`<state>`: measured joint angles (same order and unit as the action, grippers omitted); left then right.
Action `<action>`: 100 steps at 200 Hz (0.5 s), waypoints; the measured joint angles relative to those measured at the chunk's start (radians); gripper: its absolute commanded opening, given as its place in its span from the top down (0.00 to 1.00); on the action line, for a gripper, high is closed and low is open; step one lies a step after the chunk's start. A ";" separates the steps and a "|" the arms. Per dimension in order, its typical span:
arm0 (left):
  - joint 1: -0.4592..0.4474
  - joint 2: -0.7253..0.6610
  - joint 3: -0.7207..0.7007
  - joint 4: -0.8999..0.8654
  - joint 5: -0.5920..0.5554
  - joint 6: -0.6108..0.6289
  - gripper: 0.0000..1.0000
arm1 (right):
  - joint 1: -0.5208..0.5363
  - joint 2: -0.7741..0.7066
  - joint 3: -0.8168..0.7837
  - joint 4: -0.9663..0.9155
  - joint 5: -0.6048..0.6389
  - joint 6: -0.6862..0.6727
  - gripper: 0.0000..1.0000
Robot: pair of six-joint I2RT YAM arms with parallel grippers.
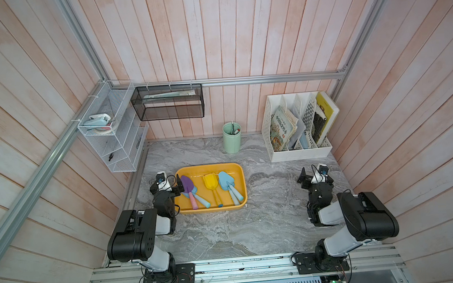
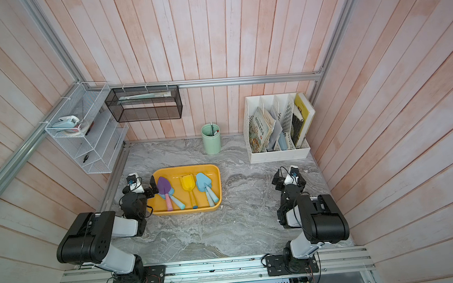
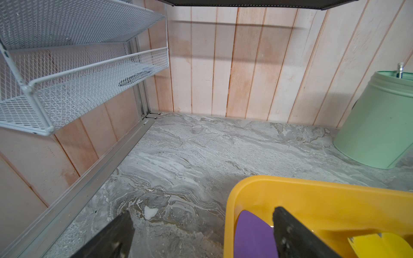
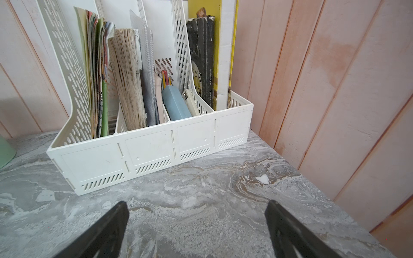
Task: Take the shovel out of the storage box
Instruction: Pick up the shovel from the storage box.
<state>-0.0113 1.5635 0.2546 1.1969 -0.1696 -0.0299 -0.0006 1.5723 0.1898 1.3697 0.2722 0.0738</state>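
**Item:** toy shovels, plastic, five as far as can be counted. All lie flat inside the shallow yellow plastic storage box [image 1: 208, 167] with rounded corners; none is out yet.

- Purple-bladed shovel with pink handle [image 1: 187, 185]: nearest the left gripper [image 1: 177, 185], blade just beside its inner finger. It lies on top of a pale-blue shovel with turquoise handle [image 1: 203, 202].
- Yellow shovel [image 1: 211, 183]: mid-box, farther from that gripper.
- Overlapped pair of pale-blue shovels [image 1: 225, 180]: at the box side farthest from it.

**Left gripper:** jaws spread, empty. In the wrist view one finger is over the box's inside and the other over the table outside, with the box wall between them. Its height above the rim cannot be told.

**Right gripper** [image 4: 196, 232]: jaws spread wide, empty, well apart from the box. It is over the grey marble-pattern tabletop [image 4: 201, 189], facing the white slotted file rack [image 4: 145, 154].

**Mint-green cylindrical cup** [image 3: 375, 125]: beyond the box from the left gripper.

**Hazards, judged:**
- Closing here would likely pinch only air, not a shovel.
- The stacked blue shovel may ride up with the purple one.
- A flat blade offers little to pinch, so the handle looks safer
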 measured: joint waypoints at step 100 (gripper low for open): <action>-0.030 -0.162 -0.118 0.043 -0.126 -0.019 0.00 | 0.000 -0.301 0.074 -0.266 -0.014 0.001 0.02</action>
<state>-0.0414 1.4017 0.1364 1.2400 -0.2951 -0.0490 -0.0006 1.2716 0.2642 1.1038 0.2584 0.0750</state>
